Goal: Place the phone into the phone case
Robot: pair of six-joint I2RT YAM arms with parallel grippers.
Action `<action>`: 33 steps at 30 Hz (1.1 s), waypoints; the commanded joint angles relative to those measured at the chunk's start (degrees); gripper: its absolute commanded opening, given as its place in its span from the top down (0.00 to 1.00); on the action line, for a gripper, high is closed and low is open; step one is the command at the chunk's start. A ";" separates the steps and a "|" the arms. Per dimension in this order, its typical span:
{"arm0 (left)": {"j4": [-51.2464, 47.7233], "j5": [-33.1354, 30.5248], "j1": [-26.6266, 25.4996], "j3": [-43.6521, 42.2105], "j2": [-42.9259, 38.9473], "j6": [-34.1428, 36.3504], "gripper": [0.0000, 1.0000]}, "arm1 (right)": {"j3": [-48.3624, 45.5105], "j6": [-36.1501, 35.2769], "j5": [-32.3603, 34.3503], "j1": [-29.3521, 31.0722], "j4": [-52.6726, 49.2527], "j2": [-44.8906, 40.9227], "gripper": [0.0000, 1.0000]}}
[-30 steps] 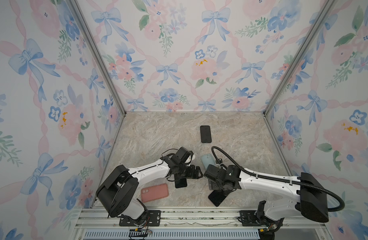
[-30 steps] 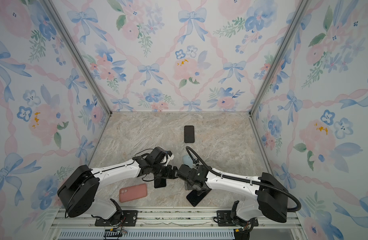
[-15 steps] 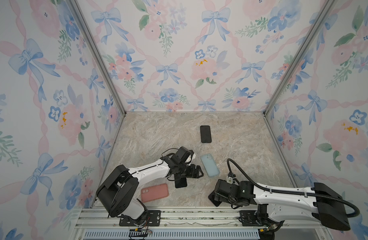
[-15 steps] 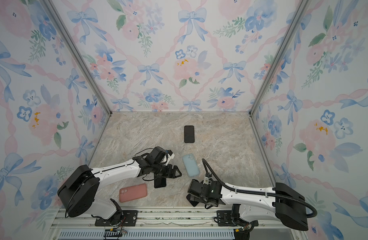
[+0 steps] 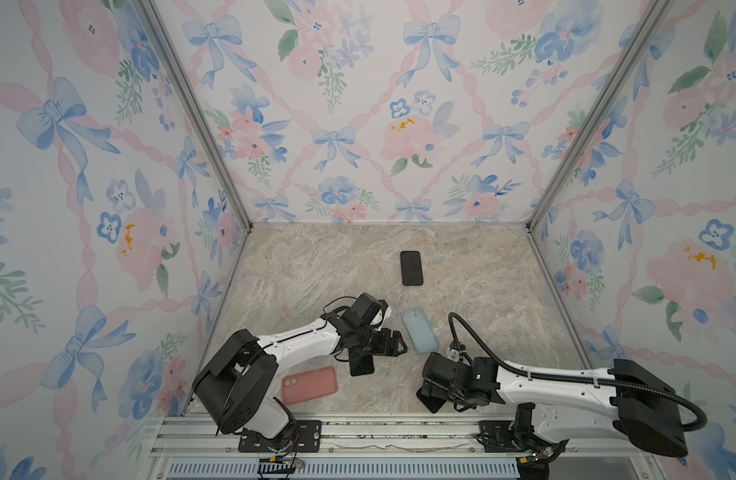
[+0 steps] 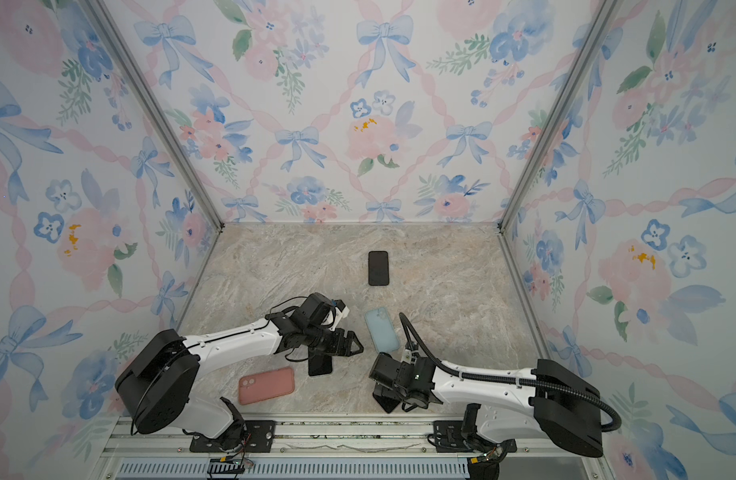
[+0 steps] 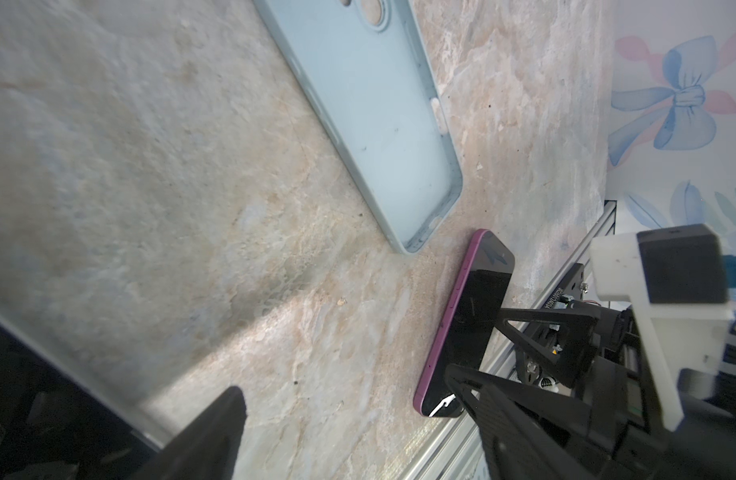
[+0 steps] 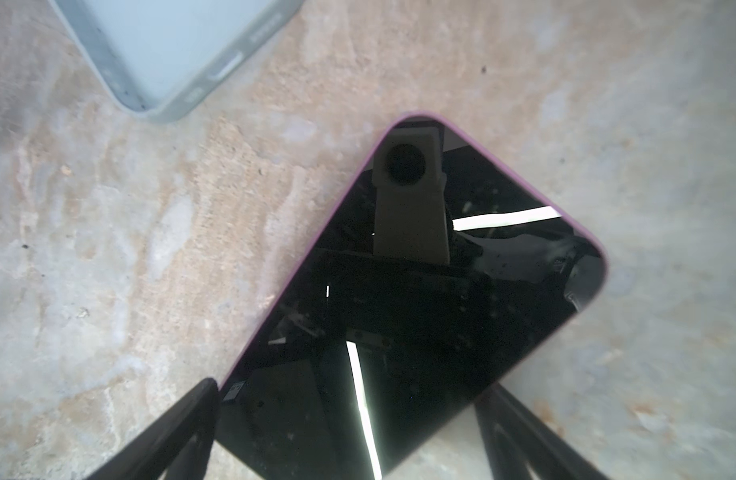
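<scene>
While the purple-edged phone [image 8: 420, 299] lies flat and screen up on the marbled table [image 5: 316, 270], close to its near edge, it is straddled by the right gripper [image 8: 345, 388]. The jaws are spread wide, with one dark finger [image 8: 179, 424] seen at each long side of the handset's near end. No squeeze can be made out, and the phone is borne by the stone alone. The wrist camera's mount and two bright strips of light are mirrored in the black glass. A tiny sticker [image 8: 233, 390] is stuck at the screen's corner beside that finger (its print is too small to be read).

Just off the phone's far corner, and parted from it by a sliver of table, the light blue phone case [image 5: 419, 330] is laid open side up. Its raised rim and camera cut-outs are shown in the left wrist view.

Beside the case, the left gripper [image 5: 395, 344] is held low over the table with its jaws wide, and nothing is gripped. A second dark phone [image 5: 361, 365] is partly covered by that wrist. A pink case [image 5: 309, 384] is set camera holes up near the left arm's base. A black phone [image 5: 411, 268] is left well apart towards the back wall. A printed label [image 7: 555, 297] is glimpsed on the rail bracket, its letters too blurred to be read.
</scene>
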 commanded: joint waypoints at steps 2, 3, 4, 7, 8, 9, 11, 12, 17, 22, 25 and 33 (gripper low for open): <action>0.19 -0.25 -0.08 -1.31 -0.28 0.10 0.12 | 3.41 -4.03 0.13 -1.16 0.09 4.41 0.03; 0.19 -0.34 -0.08 -1.39 -0.42 0.06 0.11 | 4.19 -4.59 0.27 -1.20 -0.28 5.21 0.03; 0.19 -0.43 -0.08 -1.40 -0.53 0.06 0.11 | 5.08 -5.37 0.49 -1.36 -0.84 6.24 0.03; 0.26 -0.70 -0.08 -1.56 -0.67 0.05 0.11 | 8.40 -7.40 1.11 -1.35 -2.50 9.63 0.03; 0.19 -0.70 -0.08 -1.56 -0.60 0.06 0.11 | 9.93 -8.12 1.34 -1.41 -3.14 10.91 0.03; 0.19 -0.70 -0.08 -1.58 -0.53 0.05 0.11 | 11.34 -8.79 1.59 -1.50 -3.81 12.13 0.03; 0.19 -0.74 -0.08 -1.58 -0.57 0.01 0.11 | 13.48 -10.06 1.91 -1.48 -5.20 14.36 0.03; 0.23 -0.78 -0.01 -1.58 -0.53 0.04 0.12 | 14.81 -10.52 2.09 -1.49 -5.98 15.52 0.03; 0.20 -0.78 0.22 -1.72 -0.74 0.18 0.11 | 18.62 -11.84 1.94 -1.50 -8.70 19.89 0.02; 0.19 -0.78 0.52 -1.84 -0.81 0.30 0.11 | 18.51 -11.50 1.59 -1.49 -9.41 20.85 0.04; 0.26 -0.78 0.52 -1.67 -0.65 0.31 0.11 | 17.81 -11.42 1.74 -1.58 -9.42 20.50 0.11; 0.23 -0.70 0.62 -1.49 -0.79 0.01 0.12 | 15.99 -11.71 0.59 -2.31 -7.11 19.93 0.29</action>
